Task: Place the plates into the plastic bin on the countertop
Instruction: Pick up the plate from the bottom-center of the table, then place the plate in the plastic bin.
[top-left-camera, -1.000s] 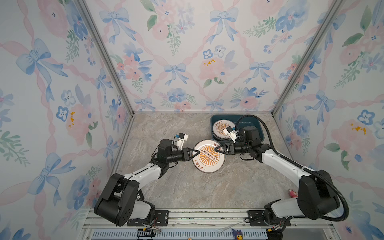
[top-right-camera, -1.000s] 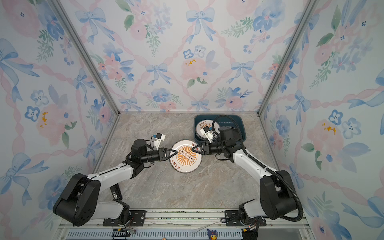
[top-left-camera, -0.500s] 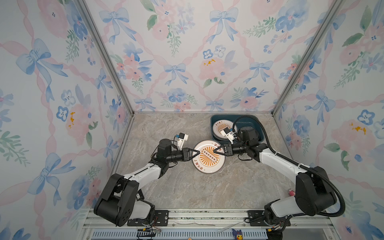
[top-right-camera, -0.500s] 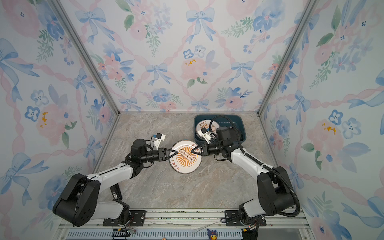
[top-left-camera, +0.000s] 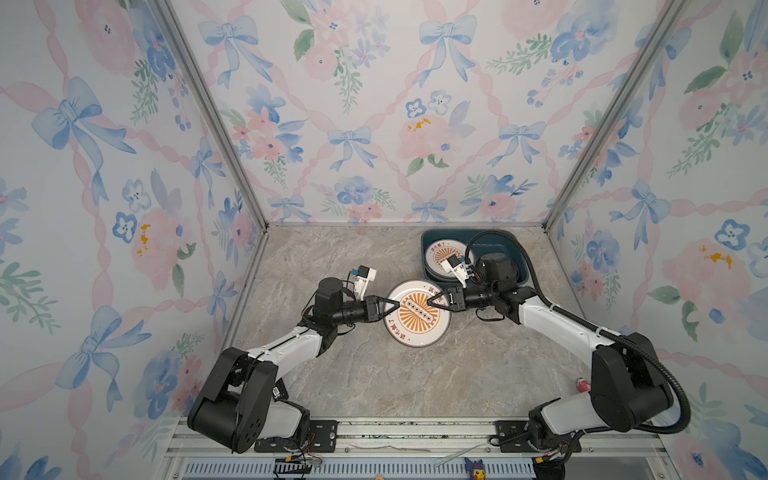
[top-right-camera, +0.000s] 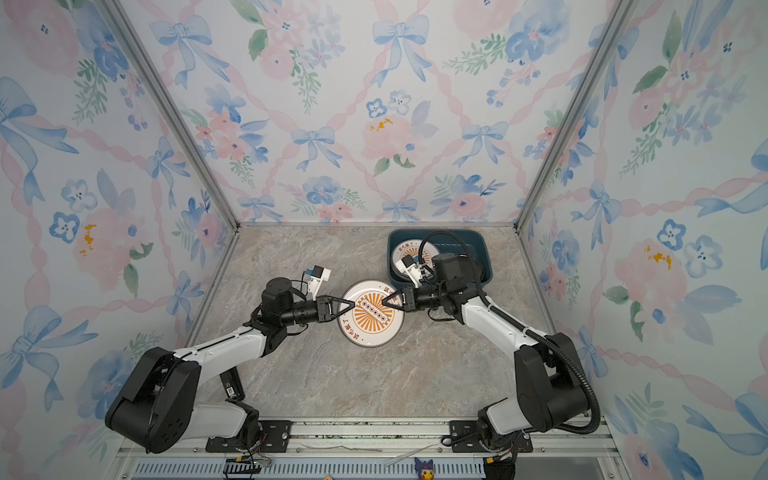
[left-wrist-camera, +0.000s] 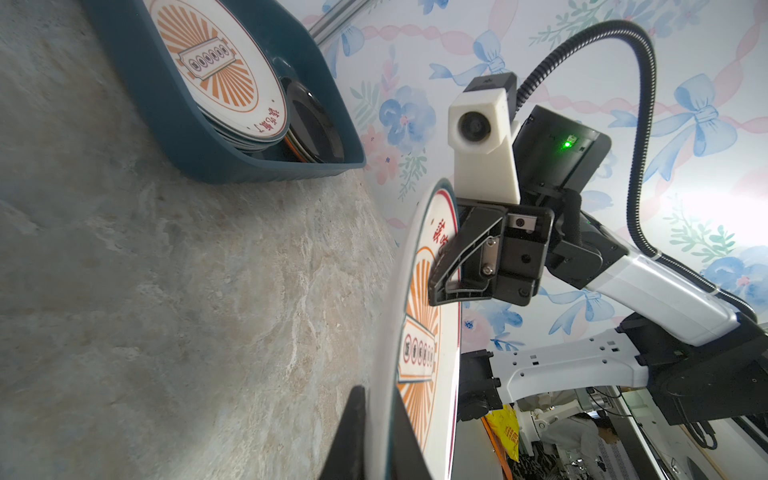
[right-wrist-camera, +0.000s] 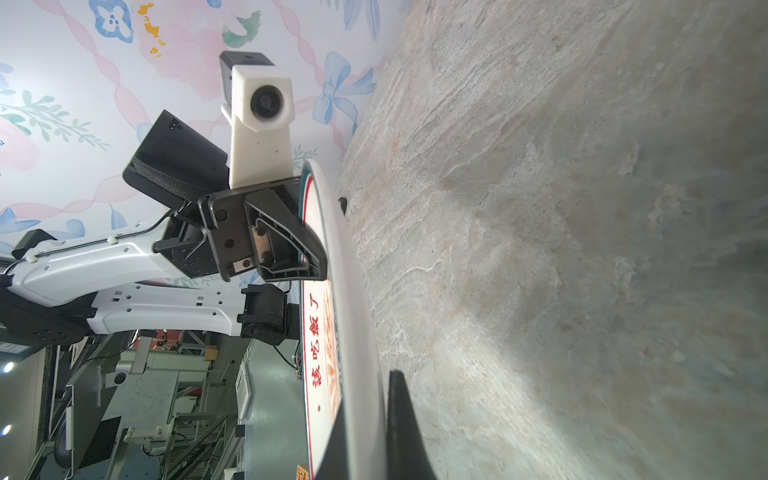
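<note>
One round white plate with an orange sunburst (top-left-camera: 417, 330) hangs level, face-up, above the beige marble countertop (top-left-camera: 374, 374). Its printed strip runs between the left gripper (top-left-camera: 397, 308) and right gripper (top-left-camera: 429, 305), each pinching an opposite rim. The dark teal plastic bin (left-wrist-camera: 174, 124) holds one matching plate (top-left-camera: 441, 254) atop a stack, with one black plate (left-wrist-camera: 311, 124) beside.

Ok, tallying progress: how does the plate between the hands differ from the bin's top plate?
The held plate is gripped at opposite rims by the left hand and right hand; the binned plate is untouched. Held plate hangs over the countertop; binned plate tops a stack. Same sunburst design.
</note>
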